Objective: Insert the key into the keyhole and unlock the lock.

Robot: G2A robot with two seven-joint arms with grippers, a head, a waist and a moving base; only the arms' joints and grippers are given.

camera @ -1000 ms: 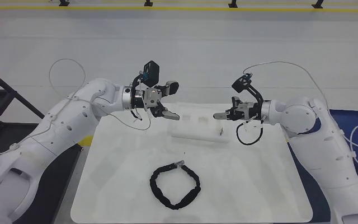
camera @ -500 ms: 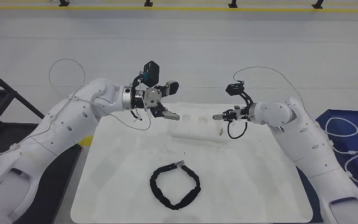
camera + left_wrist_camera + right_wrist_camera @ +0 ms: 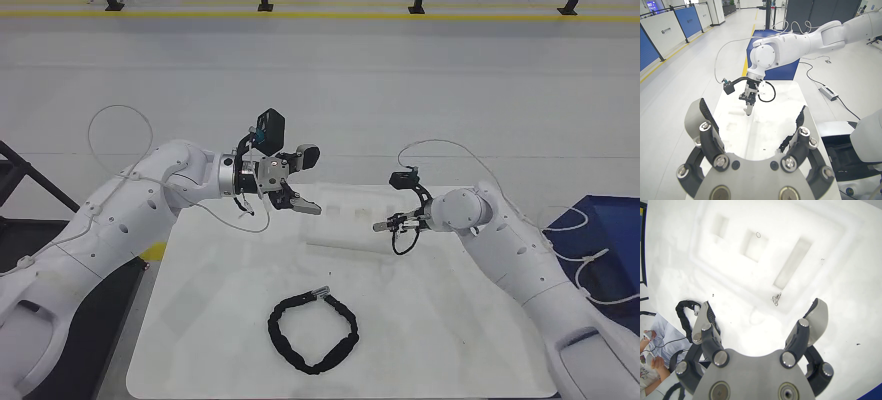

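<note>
Lock [image 3: 312, 333], a black sleeved chain loop, lies flat on white worktop [image 3: 450, 340] nearest the robot, metal end toward the foam tray [image 3: 696, 260]. Beyond it, key [image 3: 776, 298] on its ring rests on that tray, just beside the end of the long recess [image 3: 793, 262], well apart from the loop. Right claw [image 3: 762, 304] hangs above key, fingers spread, empty. Left claw [image 3: 308, 182] sits farther left over the worktop's far edge, spread, empty.

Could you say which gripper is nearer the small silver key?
Right. The right gripper hangs over the small silver key; the left gripper hovers at the white foam tray's opposite end.
</note>
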